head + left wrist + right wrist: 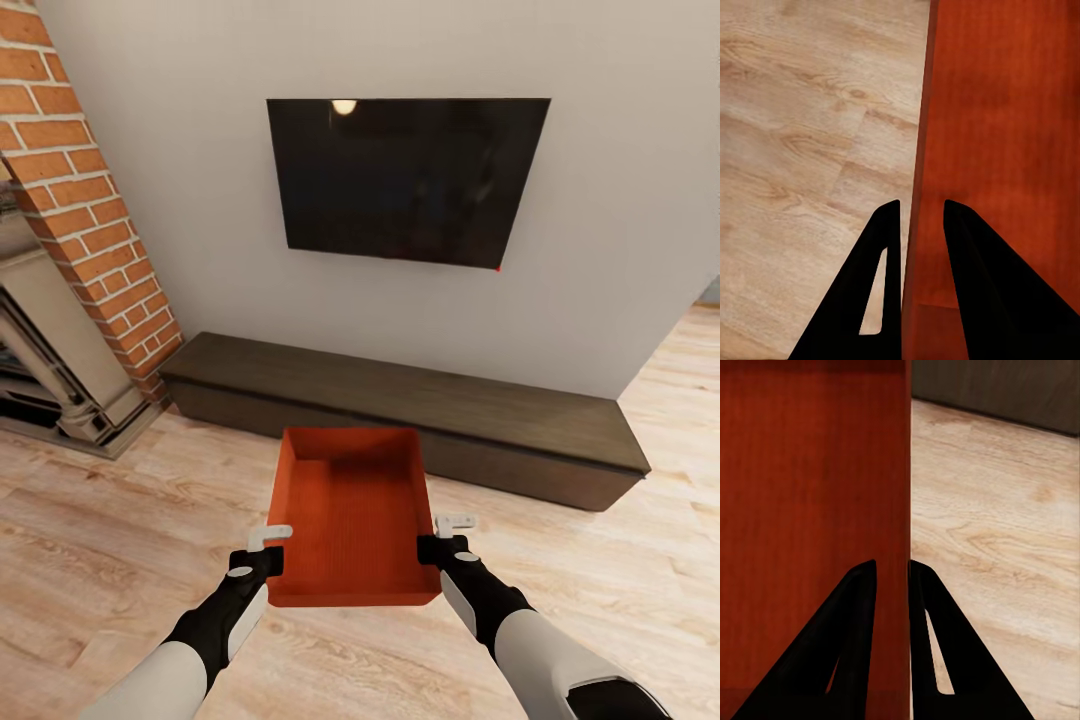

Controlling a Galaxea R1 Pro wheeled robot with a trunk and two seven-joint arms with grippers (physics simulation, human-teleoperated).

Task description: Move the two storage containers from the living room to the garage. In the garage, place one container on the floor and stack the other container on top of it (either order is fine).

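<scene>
Left gripper [921, 217]: one finger outside the box's wall, one inside, jaws pinched on the rim. Right gripper [892, 574]: same arrangement on the opposite wall, jaws tight on it. Box [350, 515] hangs between the two grippers, open top up, roughly level, empty as far as shows. Wood floor [120, 540] lies below the jaws; whether the box is clear of it cannot be read with certainty, though it looks lifted.

Beyond the box, ahead of the jaws: long dark bench [420, 415], TV [410, 180] on the wall above it, brick fireplace [90, 200] off to the left gripper's side.

Judgement: first carry step, one box in hand, living room not yet left. Next move calls for turning the base toward the garage while both grips hold evenly, so the box stays level.
</scene>
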